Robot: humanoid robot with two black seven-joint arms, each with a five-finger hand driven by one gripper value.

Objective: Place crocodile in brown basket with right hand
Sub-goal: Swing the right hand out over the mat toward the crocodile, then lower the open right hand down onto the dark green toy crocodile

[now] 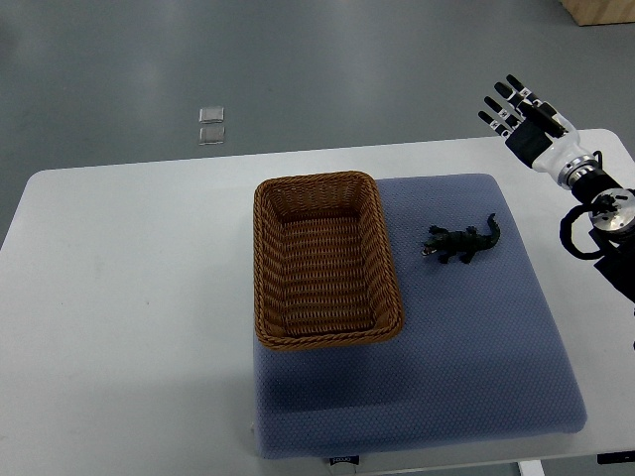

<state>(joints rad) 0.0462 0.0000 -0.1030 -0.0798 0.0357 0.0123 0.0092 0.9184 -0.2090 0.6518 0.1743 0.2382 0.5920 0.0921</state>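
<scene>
1. The small dark plastic crocodile (pixel 462 241) lies on the blue pad (pixel 466 337), just right of the empty brown wicker basket (pixel 327 260).
2. The right hand (pixel 521 117) hovers well apart, fingers spread, holding nothing.
3. Risk: the thin toy slips from the fingers or snags the basket rim.

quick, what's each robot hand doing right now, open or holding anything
Left robot hand: not in view.
Right robot hand: open, fingers spread, holding nothing; the crocodile lies on the blue mat beside the brown basket.

no readable text, labels or numbers
</scene>
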